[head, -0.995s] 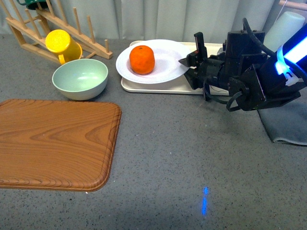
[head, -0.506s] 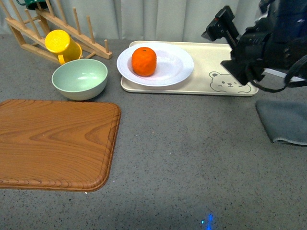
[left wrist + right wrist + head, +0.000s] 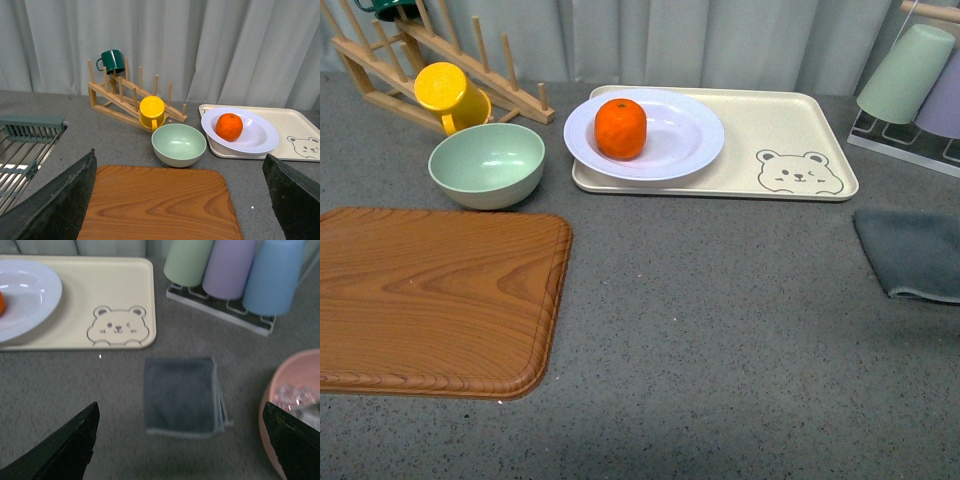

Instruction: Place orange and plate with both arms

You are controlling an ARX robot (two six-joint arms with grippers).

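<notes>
Bright orange fruit point(image 3: 620, 128); pale lavender-white ridged plate point(image 3: 685, 135); beige tray with bear drawing point(image 3: 798, 172); pale green bowl point(image 3: 486, 165); yellow cup point(image 3: 449, 93).

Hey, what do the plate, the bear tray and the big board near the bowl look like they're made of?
The plate looks like glossy melamine or glazed ceramic, given its sheen; which one is unclear. The bear tray seems matte beige plastic with a printed bear face. The board shows brown wood grain and a grooved edge, so it is wood or a wood-look laminate.
</notes>
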